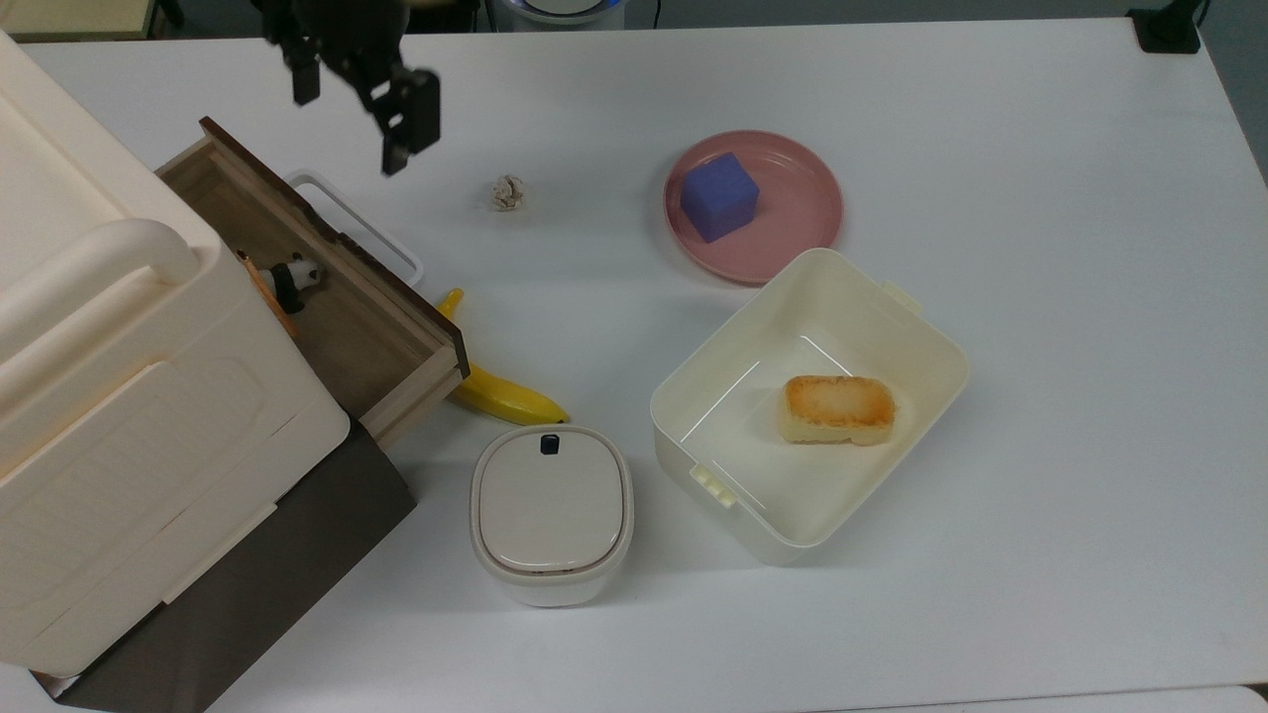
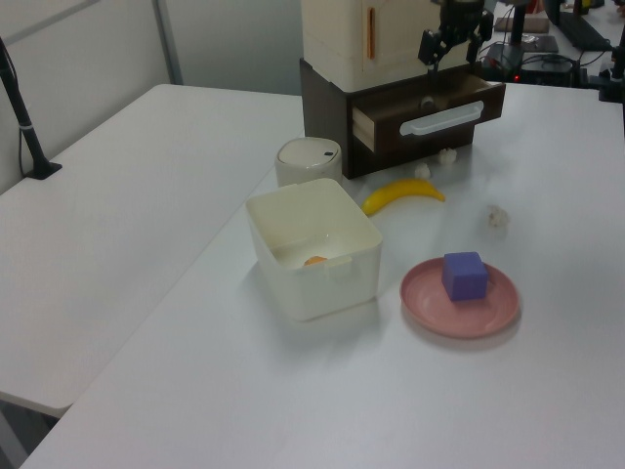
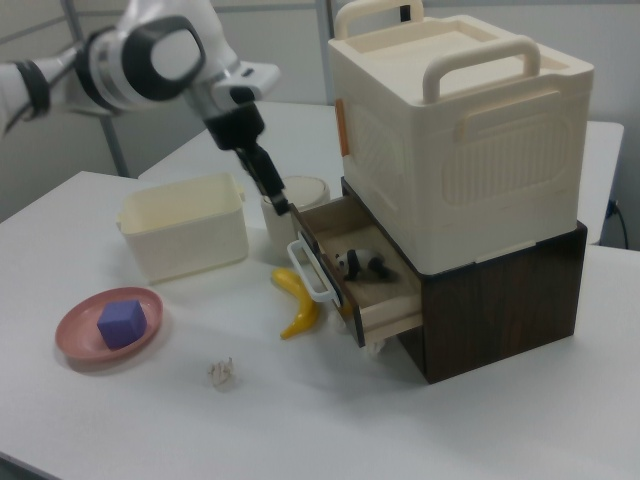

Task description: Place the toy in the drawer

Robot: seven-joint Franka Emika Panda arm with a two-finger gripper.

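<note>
The toy (image 1: 294,277), a tiny black-and-white panda, lies on the wooden floor of the open drawer (image 1: 371,342), close under the cream box. It also rests inside the drawer (image 3: 392,292) in the right view as the toy (image 3: 362,265). The drawer has a dark brown front and a white loop handle (image 1: 363,224). My gripper (image 1: 349,121) hangs open and empty above the table, beyond the drawer's front toward the top view's upper right. In the right view the gripper (image 3: 274,192) hovers above the handle (image 3: 309,270), apart from it. The left view has the gripper (image 2: 453,41) above the drawer front (image 2: 441,109).
A banana (image 1: 500,392) lies against the drawer's corner. A small lidded container (image 1: 551,510) and an open cream tub (image 1: 926,332) holding a bread piece (image 1: 838,408) stand nearby. A paper wad (image 1: 508,192) and a pink plate (image 1: 797,238) with a purple cube (image 1: 719,195) lie further back.
</note>
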